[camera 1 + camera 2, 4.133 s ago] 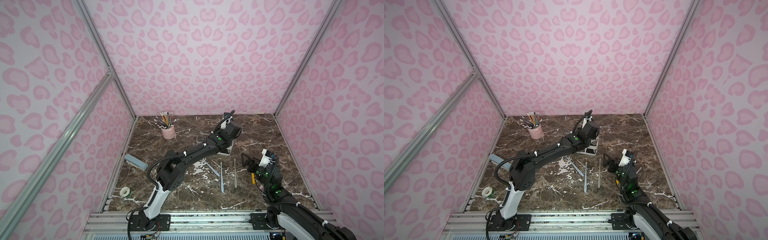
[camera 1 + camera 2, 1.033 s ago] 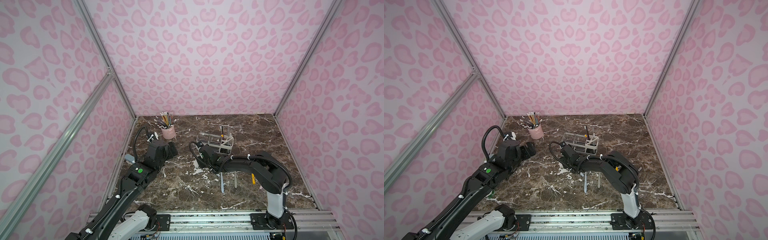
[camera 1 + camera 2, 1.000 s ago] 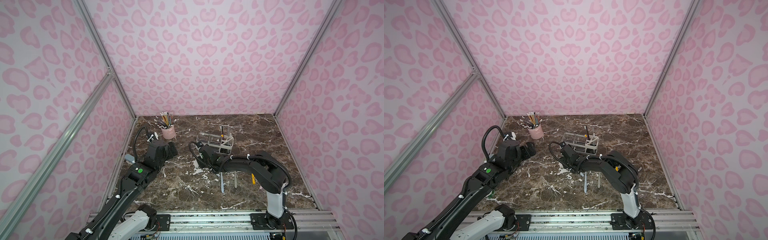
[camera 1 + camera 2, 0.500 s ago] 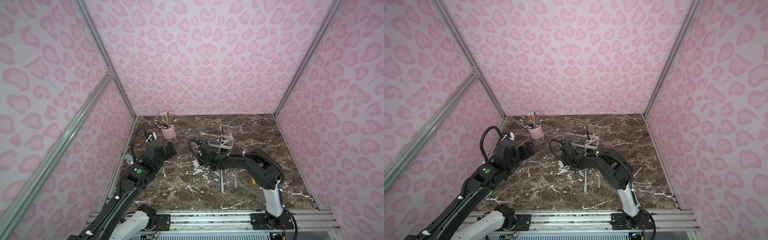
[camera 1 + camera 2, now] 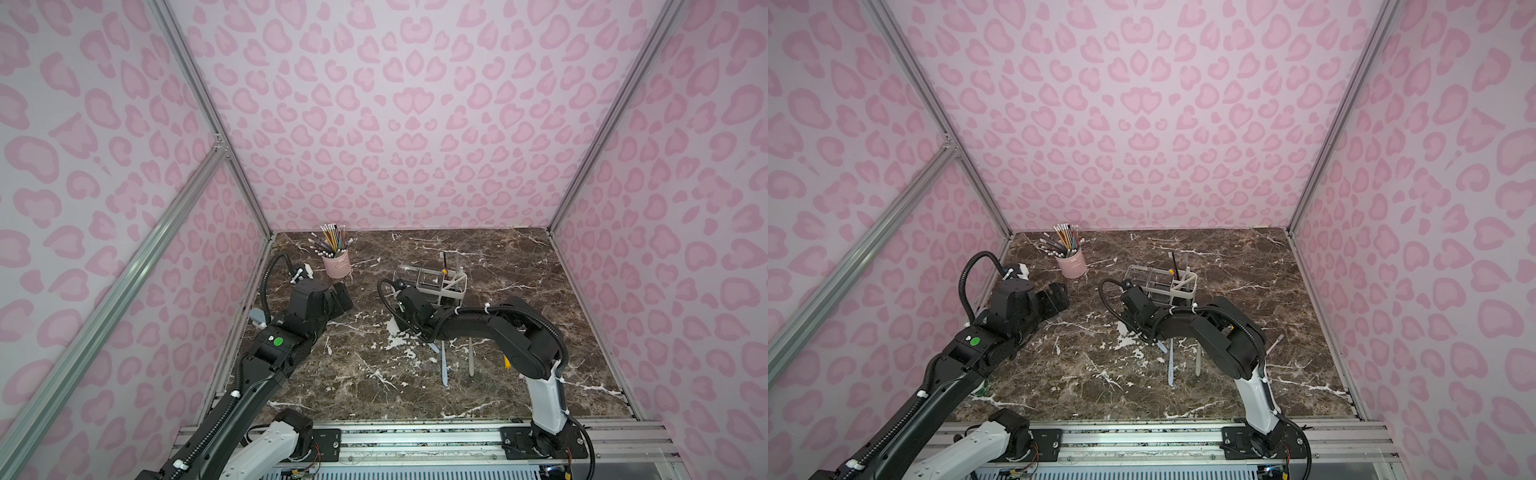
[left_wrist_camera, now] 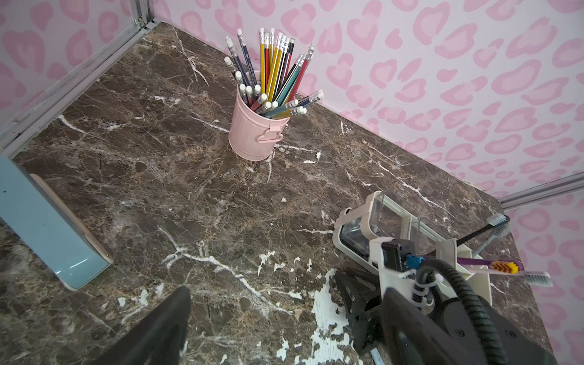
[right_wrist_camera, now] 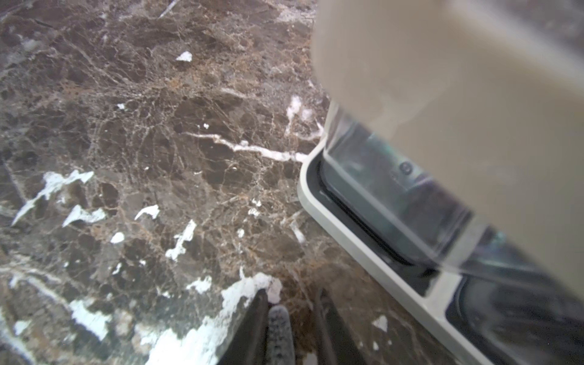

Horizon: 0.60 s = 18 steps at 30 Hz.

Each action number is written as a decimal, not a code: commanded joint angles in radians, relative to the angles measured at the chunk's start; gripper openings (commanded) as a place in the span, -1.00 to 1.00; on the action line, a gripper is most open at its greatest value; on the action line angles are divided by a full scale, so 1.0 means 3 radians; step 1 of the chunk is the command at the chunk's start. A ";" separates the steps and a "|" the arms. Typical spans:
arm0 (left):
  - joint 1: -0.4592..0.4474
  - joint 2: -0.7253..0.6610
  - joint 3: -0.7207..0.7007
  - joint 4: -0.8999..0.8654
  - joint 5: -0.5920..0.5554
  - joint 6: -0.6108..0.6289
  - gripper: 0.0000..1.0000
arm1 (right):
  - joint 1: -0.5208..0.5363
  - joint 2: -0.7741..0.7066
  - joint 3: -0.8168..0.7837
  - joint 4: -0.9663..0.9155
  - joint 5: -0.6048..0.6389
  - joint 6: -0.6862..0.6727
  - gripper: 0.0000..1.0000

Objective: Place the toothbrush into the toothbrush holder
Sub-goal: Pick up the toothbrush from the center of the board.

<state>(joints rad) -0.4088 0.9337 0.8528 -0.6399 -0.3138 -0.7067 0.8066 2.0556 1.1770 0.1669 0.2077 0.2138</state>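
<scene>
- Two spare brushes [image 5: 444, 365]: lie flat on the marble table [image 5: 374, 395], nearest the rail.
- Right gripper [image 7: 290, 294]: sits low, jaws narrow, straddling the toothbrush [image 7: 279, 328] head; gap on one side, not clamped.
- Toothbrush: rests on the table just beside the toothbrush holder [image 5: 451, 294], outside it.
- Left gripper [image 5: 344, 296]: hovers wide, holding nothing.
- Pink pencil cup [image 5: 336, 266]: stands farthest back.

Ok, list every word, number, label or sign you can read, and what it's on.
No text here can be read.
On the dark blue pencil in the pink cup: pale print along its shaft, too small to read.
On the clear box of the toothbrush holder: a small round mark, blurred.
On the left arm: a green sticker, plain, no lettering.
</scene>
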 commanded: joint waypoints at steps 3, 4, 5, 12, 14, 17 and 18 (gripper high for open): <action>0.0011 -0.0016 -0.0010 0.0124 0.0004 0.0028 0.91 | 0.0003 -0.0005 0.0007 -0.0267 -0.0106 0.0061 -0.55; 0.0013 -0.0013 -0.0005 0.0124 0.0003 0.0030 0.91 | 0.0003 0.0002 0.0013 -0.0275 -0.0120 0.0069 -0.58; 0.0012 -0.0010 -0.0005 0.0126 0.0008 0.0029 0.91 | 0.0003 0.0008 0.0023 -0.0285 -0.0133 0.0078 -0.61; 0.0012 -0.0009 -0.0018 0.0126 0.0010 0.0025 0.91 | 0.0060 -0.0018 0.0076 -0.0346 -0.0170 0.0126 -0.76; 0.0013 -0.0013 -0.0015 0.0120 0.0009 0.0024 0.91 | 0.0072 -0.0040 0.0100 -0.0377 -0.0166 0.0135 -0.83; 0.0013 -0.0014 -0.0018 0.0119 0.0006 0.0027 0.91 | 0.0071 -0.0086 0.0131 -0.0402 -0.0181 0.0153 -0.86; 0.0013 -0.0014 -0.0020 0.0119 0.0010 0.0024 0.91 | 0.0073 -0.0099 0.0145 -0.0415 -0.0190 0.0156 -0.86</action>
<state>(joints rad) -0.4076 0.9321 0.8497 -0.6395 -0.3111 -0.7040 0.8253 2.0411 1.2041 0.0898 0.1604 0.2470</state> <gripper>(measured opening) 0.958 0.131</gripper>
